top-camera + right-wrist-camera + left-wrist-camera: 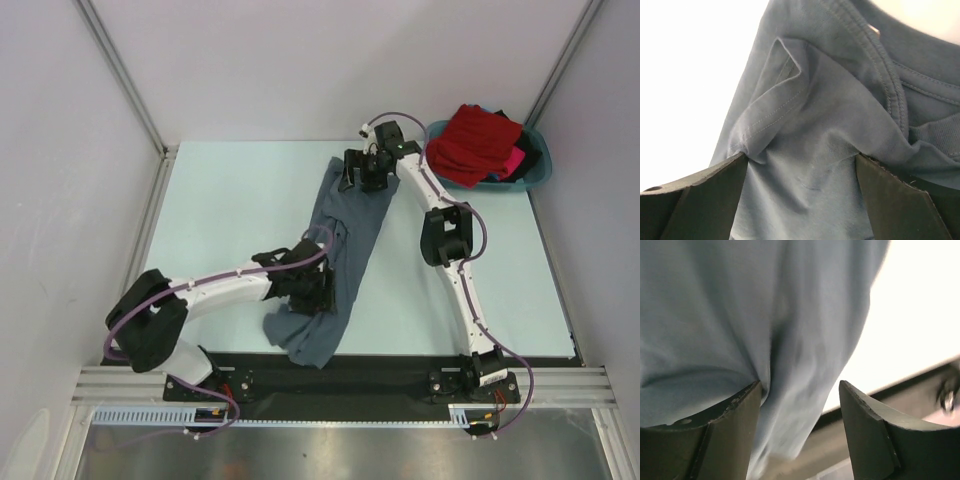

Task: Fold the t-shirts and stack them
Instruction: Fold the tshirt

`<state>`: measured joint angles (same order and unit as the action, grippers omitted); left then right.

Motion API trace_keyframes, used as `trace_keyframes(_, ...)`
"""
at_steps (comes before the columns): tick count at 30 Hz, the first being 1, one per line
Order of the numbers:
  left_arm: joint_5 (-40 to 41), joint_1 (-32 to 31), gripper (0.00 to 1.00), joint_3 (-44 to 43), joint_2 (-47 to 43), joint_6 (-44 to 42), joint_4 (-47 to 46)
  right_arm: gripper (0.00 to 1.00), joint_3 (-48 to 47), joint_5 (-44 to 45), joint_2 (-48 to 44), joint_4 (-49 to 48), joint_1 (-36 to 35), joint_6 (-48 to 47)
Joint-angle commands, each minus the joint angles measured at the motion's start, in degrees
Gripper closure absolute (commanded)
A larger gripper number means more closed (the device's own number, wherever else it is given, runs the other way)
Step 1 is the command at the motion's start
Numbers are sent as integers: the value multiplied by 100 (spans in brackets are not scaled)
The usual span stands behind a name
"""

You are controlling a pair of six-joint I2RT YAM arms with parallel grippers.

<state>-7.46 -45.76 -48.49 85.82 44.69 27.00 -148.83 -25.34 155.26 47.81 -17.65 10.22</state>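
The slate-grey t-shirt [350,235] lies bunched in a long strip down the middle of the table. My right gripper [360,180] is at its far end, open, with both fingertips pressed on the cloth [830,100] beside the ribbed collar [890,85] and a folded sleeve. My left gripper [310,295] is over the shirt's near part. Its jaws stand open; grey cloth [715,315] hangs against the left finger [735,420] and the right finger [875,430] is free. Red [478,140], pink [512,160] and dark [530,150] t-shirts are heaped at the back right.
The heaped shirts fill a teal basin [540,175] in the back right corner. White walls and metal posts close the table's sides. A black strip [400,370] with the arm bases runs along the near edge.
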Motion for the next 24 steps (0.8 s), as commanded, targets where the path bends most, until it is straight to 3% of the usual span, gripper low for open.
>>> trace_keyframes(1, -397, -599, 31, -432, -188, 190, 94, 3, -84, -831, 410, -333, -142, -327)
trace_keyframes(4, 112, -715, 30, -802, -390, -21, 366, 2, 91, -850, -46, -641, -81, -398)
trace_keyframes(6, 726, -715, 26, -1056, -661, -109, 673, 2, 363, -876, -354, -895, -20, -372)
trace_keyframes(7, 1442, -698, 26, -1223, -759, -153, 770, 2, 503, -806, -548, -992, 7, -363)
trace_keyframes(9, 2245, -689, 17, -1399, -1048, -241, 990, 2, 932, -858, -1145, -1325, 95, -372)
trace_keyframes(11, 3248, -610, 2, -1549, -1242, -424, 1000, 1, 1171, -736, -1688, -1485, 165, -398)
trace_keyframes(13, 3741, -391, 0, -1576, -1454, -792, 623, 1, 1488, -613, -2024, -1599, 192, -468)
trace_keyframes(15, 3779, -119, 0, -1585, -1489, -1057, 316, 1, 1803, -350, -2490, -1644, 227, -442)
trace_keyframes(18, 3306, 766, 0, -1655, -1218, -1462, -229, 0, 2304, 141, -2999, -1652, 314, -337)
trace_keyframes(24, 2417, 1753, 0, -2410, 152, -2033, -625, 3, 3289, 679, -3370, -1599, 403, -12)
